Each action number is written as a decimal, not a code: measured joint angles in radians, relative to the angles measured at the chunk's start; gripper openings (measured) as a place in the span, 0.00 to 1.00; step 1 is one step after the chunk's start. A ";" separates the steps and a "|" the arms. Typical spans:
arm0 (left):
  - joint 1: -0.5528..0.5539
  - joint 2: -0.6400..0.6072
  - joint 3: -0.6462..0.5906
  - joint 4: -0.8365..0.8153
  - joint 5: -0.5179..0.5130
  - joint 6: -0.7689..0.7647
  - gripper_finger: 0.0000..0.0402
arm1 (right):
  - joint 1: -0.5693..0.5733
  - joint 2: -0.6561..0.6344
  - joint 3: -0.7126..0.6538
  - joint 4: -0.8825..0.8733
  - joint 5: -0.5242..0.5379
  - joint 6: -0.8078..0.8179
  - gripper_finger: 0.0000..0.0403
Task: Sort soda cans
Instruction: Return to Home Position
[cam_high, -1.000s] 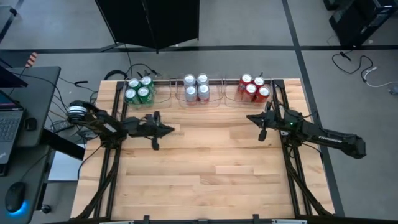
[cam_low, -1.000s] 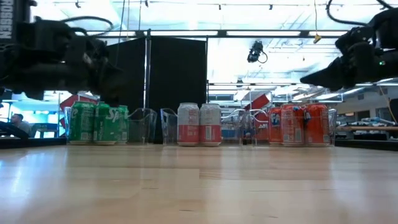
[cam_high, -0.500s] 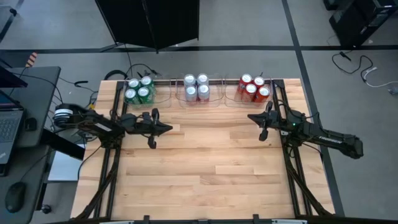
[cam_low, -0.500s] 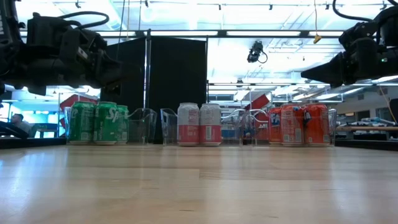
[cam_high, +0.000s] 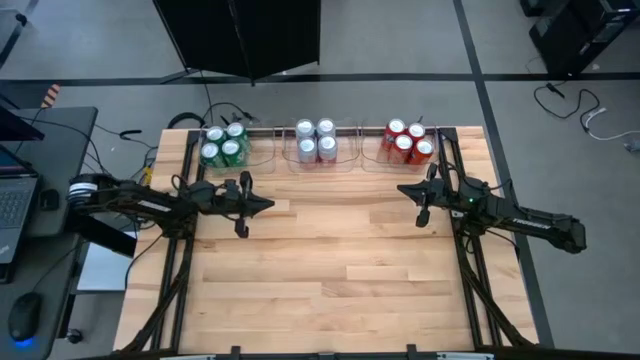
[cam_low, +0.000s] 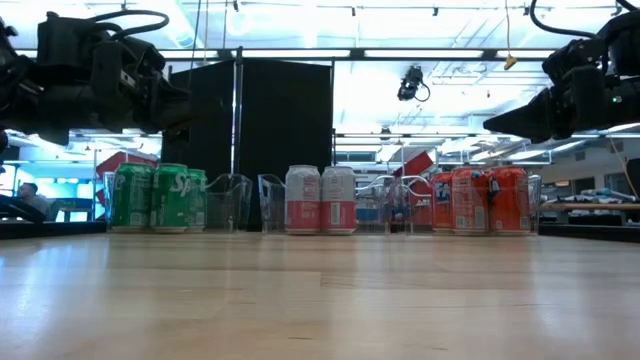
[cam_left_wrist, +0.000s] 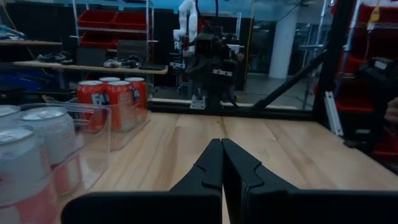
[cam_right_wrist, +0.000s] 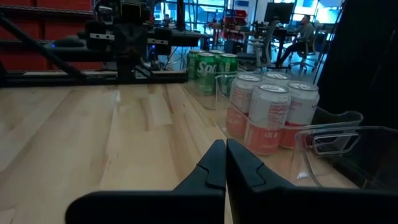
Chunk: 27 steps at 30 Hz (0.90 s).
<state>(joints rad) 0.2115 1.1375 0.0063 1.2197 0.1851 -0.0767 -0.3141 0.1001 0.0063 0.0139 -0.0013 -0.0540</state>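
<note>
- The near half of the wood table (cam_high: 330, 280) lies bare, with pale planks running across and black rails (cam_high: 178, 270) down both sides
- Along the far edge three clear trays (cam_low: 232, 195) stand in a row, each holding four upright cans in a tight square
- Green cans (cam_high: 222, 146) fill the left tray, white cans (cam_high: 316, 141) the middle one and red cans (cam_high: 409, 141) the right one
- Beyond the table a black panel (cam_high: 240, 35) stands on the grey floor; a desk (cam_high: 60, 140) with a laptop (cam_high: 10, 205) sits off the left side, and cables (cam_high: 585, 115) trail on the floor at far right
- The room behind has strip lights overhead and red shelf bins; a person (cam_right_wrist: 305, 28) sits at a desk far off
- The left arm reaches in from the left rail, raised above the wood; the left gripper (cam_high: 268, 206) points right, nearer than the green cans and apart from them, its fingers pressed together on nothing
- The right arm reaches in from the right rail; the right gripper (cam_high: 402, 188) points left, near the red cans but clear of them, its fingers pinched together and empty
- The two grippers face each other, well apart
</note>
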 joint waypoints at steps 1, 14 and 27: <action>0.000 -0.024 0.000 -0.026 -0.007 0.006 0.00 | 0.000 0.000 0.000 0.000 0.000 -0.002 0.00; 0.000 -0.438 0.000 -0.454 -0.037 0.036 0.00 | 0.000 0.000 0.000 0.000 0.000 -0.009 0.00; 0.000 -0.794 0.000 -0.765 -0.122 0.076 0.00 | 0.000 0.000 0.000 0.000 -0.007 -0.006 0.00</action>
<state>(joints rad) 0.2115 0.3431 0.0063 0.4542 0.0634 -0.0008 -0.3141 0.1001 0.0063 0.0143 -0.0086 -0.0601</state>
